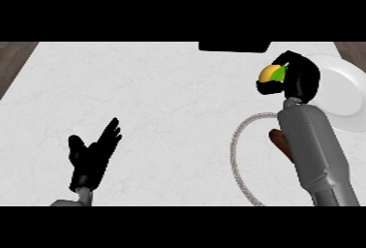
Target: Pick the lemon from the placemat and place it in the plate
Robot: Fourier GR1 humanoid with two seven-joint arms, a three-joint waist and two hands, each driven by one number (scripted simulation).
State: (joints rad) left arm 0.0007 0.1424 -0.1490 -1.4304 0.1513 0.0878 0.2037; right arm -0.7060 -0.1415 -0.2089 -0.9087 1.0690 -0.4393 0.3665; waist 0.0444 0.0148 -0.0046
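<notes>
Counter (164, 97) of pale marble fills our view. Our right forearm stretches forward over the placemat (239, 145), its right hand (300, 77) curled round the lemon (271, 73), held beside the white plate's (343, 92) left rim; its long axis we cannot tell. Our left hand (93, 155) rests open, fingers up, lower left.

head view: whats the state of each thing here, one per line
lemon: held in the right hand, near the plate's left rim
right hand: curled round the lemon
left hand: open, resting at lower left
plate: upright on counter, nothing visible in it
placemat: flat, partly under the right forearm
</notes>
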